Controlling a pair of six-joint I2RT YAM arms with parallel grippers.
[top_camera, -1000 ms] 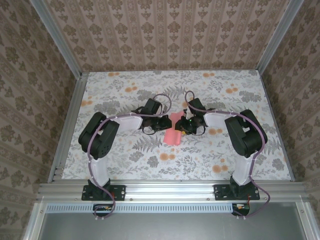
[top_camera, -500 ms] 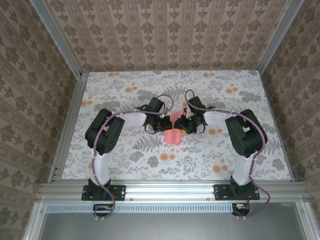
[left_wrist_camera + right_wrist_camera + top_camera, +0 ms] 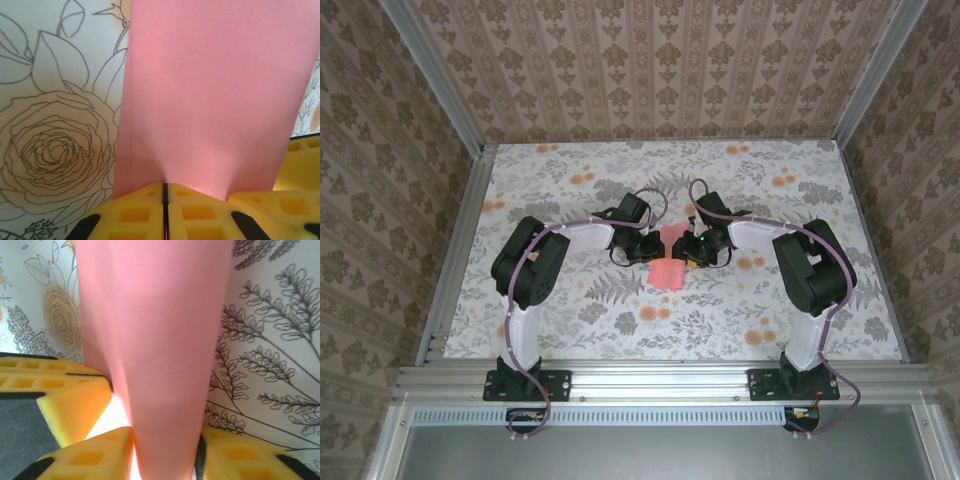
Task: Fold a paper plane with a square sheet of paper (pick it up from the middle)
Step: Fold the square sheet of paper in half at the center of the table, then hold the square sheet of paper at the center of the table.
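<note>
Two grips on plain pink square sheet of paper (image 3: 210, 90): left claw (image 3: 164, 187) pinching, right claw (image 3: 165, 442) clamping.

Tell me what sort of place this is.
Probably a robot test cell: wallpapered panels in an aluminium frame, a floral-print table, and the left arm and right arm bolted at its near edge.
</note>
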